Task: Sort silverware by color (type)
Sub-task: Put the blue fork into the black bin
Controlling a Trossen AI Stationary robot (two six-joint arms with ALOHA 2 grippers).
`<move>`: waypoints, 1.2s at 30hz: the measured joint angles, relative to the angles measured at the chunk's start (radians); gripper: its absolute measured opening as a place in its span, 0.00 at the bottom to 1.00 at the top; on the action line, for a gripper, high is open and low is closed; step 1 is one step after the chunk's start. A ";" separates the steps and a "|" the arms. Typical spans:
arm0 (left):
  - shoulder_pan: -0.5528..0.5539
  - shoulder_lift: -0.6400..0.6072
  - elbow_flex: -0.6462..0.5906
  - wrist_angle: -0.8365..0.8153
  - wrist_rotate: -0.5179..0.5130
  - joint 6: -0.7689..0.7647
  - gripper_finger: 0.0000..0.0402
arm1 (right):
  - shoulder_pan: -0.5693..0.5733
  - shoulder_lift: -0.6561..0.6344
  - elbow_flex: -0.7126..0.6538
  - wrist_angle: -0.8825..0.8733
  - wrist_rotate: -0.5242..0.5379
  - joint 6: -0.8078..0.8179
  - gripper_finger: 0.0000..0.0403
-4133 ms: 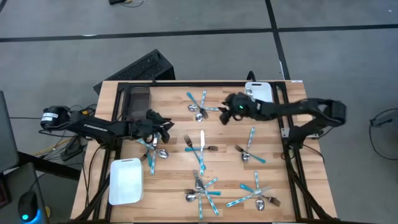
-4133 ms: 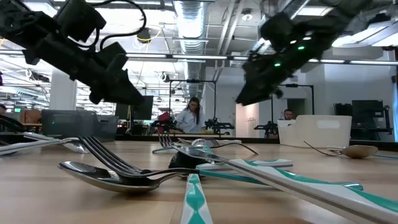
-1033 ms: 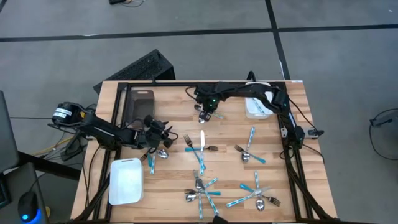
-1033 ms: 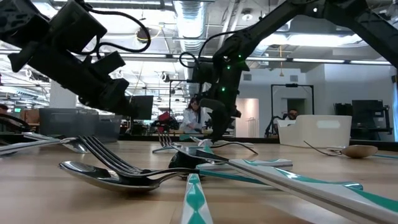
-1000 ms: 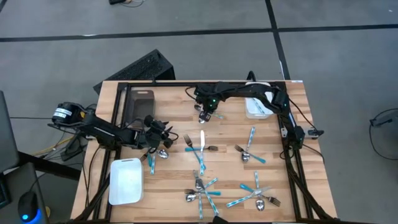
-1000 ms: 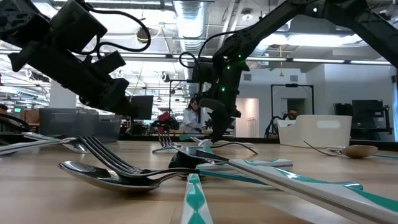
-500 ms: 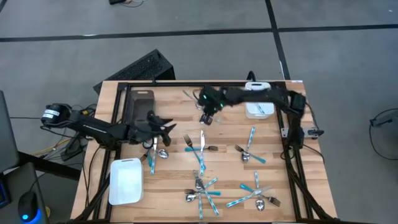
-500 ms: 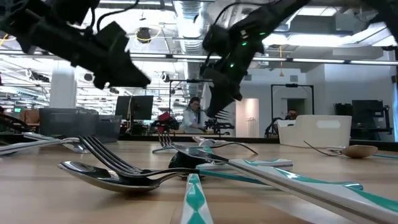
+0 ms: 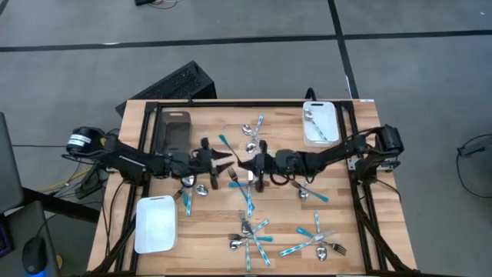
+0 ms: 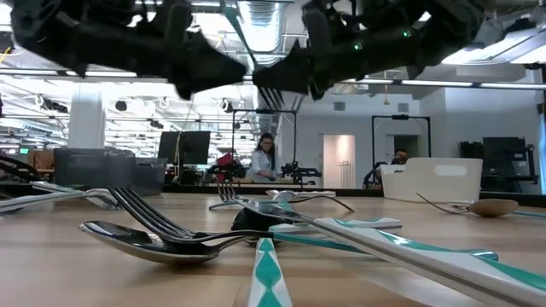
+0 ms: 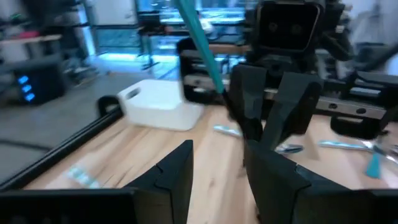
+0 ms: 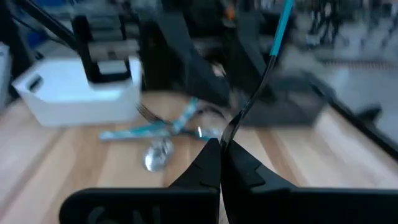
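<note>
Near the middle of the frame in the high view, the two hands face each other above the wooden bench (image 9: 361, 223). The right hand (image 9: 247, 164) reaches in from the right and is clenched on a teal-handled fork (image 12: 264, 68): in the right wrist view its dark fingers (image 12: 208, 163) pinch the metal end, and the teal handle slants up and away from them. In the high view that handle (image 9: 225, 145) shows as a short teal stroke between the two hands.

The left hand (image 9: 217, 161) comes in from the left with its fingers parted. In the left wrist view the two fingers (image 11: 180, 168) stand apart with nothing between them, and the fork's teal handle (image 11: 200, 37) slants across ahead of them, in front of the right hand. Whether the left fingers touch the handle cannot be told.

The rest of the silverware (image 9: 248, 231) lies in small crossed heaps across the bench: one at the upper centre (image 9: 252, 135), one at the centre, one right of centre, two along the lower edge, and one just below the left hand. A white tray (image 9: 329, 109) at the upper right holds a piece or two, another white tray (image 9: 154, 225) sits at the lower left, and a dark grey tray (image 9: 174, 125) sits at the upper left.
</note>
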 joint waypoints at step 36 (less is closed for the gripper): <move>-0.016 -0.183 0.170 -0.486 -0.151 0.137 0.00 | 0.128 0.002 -0.165 0.215 0.298 0.164 0.50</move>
